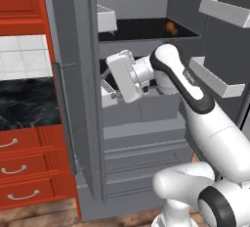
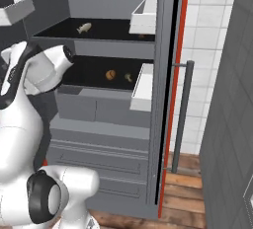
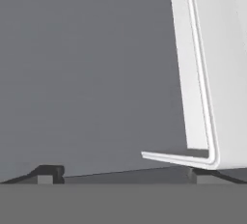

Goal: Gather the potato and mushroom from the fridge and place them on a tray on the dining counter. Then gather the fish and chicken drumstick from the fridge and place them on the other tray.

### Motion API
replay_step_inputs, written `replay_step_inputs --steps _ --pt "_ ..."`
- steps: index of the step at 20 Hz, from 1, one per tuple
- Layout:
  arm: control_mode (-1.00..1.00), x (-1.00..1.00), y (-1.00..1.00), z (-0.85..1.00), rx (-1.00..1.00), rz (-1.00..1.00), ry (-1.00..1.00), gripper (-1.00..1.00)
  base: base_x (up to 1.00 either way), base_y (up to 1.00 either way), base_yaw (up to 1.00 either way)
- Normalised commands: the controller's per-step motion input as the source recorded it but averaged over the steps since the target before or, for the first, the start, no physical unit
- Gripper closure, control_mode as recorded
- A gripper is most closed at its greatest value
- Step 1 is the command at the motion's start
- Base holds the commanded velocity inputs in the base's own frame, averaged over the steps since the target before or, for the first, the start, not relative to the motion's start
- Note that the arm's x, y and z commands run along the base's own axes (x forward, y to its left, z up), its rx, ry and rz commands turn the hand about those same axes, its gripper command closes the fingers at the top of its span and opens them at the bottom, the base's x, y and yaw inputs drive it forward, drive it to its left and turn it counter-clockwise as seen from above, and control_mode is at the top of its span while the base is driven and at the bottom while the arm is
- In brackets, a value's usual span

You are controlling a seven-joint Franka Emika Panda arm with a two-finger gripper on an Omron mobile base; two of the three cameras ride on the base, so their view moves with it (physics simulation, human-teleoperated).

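The fridge (image 1: 141, 111) stands open. In the right base view its upper shelf carries the fish (image 2: 84, 27). The potato (image 2: 110, 75) and the mushroom (image 2: 128, 77) lie side by side on the shelf below. A brown chicken drumstick (image 1: 171, 27) rests at the right of the upper shelf. My gripper (image 1: 108, 86) is in front of the fridge, pointing toward the left door. In the hand view the gripper (image 3: 120, 177) is open and holds nothing. It faces a grey wall and a white door bin (image 3: 202, 97).
White door bins (image 1: 217, 79) jut from the right door, and another bin (image 2: 143, 87) hangs on the door beside the lower shelf. A black counter (image 1: 24, 103) over red drawers flanks the fridge. A long bar handle (image 2: 182, 114) stands near the tiled wall.
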Motion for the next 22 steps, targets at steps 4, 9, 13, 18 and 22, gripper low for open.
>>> replay_step_inputs --steps 4,9,13,18,22 --pt "-1.0 -0.15 0.87 0.0 0.0 0.1 -0.05 -1.0 0.0 0.0 0.0" --pt "-1.0 -0.08 0.83 0.0 0.0 0.08 -0.01 -1.0 0.0 0.0 0.0" --pt "-1.0 -0.48 0.34 0.0 -0.01 0.02 -0.15 -1.0 0.0 0.0 0.0" --pt "-1.0 -0.62 -0.22 0.16 -0.1 -0.04 -0.34 -1.0 0.0 0.0 0.0" --pt "-1.0 -0.51 -0.71 0.33 -0.15 -0.11 -0.37 -1.0 0.0 0.0 0.0"
